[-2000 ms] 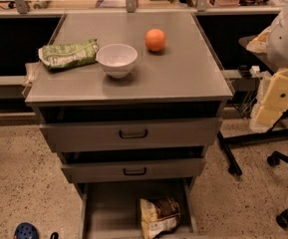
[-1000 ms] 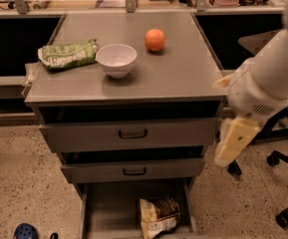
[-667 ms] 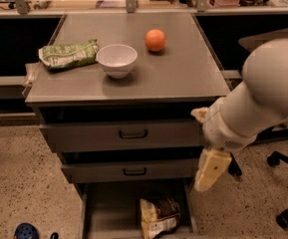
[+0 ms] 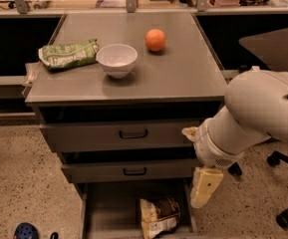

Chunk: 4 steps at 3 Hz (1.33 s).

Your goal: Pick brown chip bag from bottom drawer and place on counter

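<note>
**Layout Referenced to the Bowl**

The bowl (image 4: 116,59) stands on the counter (image 4: 183,73). A snack bag (image 4: 68,55) lies just left of the bowl, and an orange (image 4: 155,40) sits behind it to the right. Below and in front of the bowl, the bottom drawer (image 4: 108,208) holds the chip bag (image 4: 158,217). The gripper (image 4: 206,185) hangs below and right of the bowl, near that drawer's right wall.

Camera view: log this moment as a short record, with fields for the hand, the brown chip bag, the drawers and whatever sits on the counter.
hand: low at the cabinet's right front, over the open drawer's right edge, up and right of the bag, not touching it
brown chip bag: lying on the drawer floor, right of centre
bottom drawer: pulled open
two upper drawers: closed
counter: holds a green chip bag at left, a white bowl beside it, an orange further back
</note>
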Motion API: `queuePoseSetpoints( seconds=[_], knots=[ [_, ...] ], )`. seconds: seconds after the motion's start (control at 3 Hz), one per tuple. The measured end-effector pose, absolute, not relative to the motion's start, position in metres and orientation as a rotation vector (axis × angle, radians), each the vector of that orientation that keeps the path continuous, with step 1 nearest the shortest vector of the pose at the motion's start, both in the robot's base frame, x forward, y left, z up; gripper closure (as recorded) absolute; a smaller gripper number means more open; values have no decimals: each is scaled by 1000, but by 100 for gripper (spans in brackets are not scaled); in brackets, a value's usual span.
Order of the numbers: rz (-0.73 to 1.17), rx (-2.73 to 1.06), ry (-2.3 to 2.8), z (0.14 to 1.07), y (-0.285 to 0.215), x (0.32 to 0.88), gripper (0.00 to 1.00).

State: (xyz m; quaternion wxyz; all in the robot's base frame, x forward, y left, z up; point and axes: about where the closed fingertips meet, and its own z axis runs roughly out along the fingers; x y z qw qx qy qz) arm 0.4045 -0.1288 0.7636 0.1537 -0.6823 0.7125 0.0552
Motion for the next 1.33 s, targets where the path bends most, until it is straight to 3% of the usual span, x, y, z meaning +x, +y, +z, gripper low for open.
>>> queuePoseSetpoints(
  seconds=[0.33,0.67,1.33],
  knots=[
    [194,-2000,1990,717,-144,402,0],
    [273,-1926,1866,612,-165,403,0],
    [374,-1911,1771,582,-147,421,0]
  ],
)
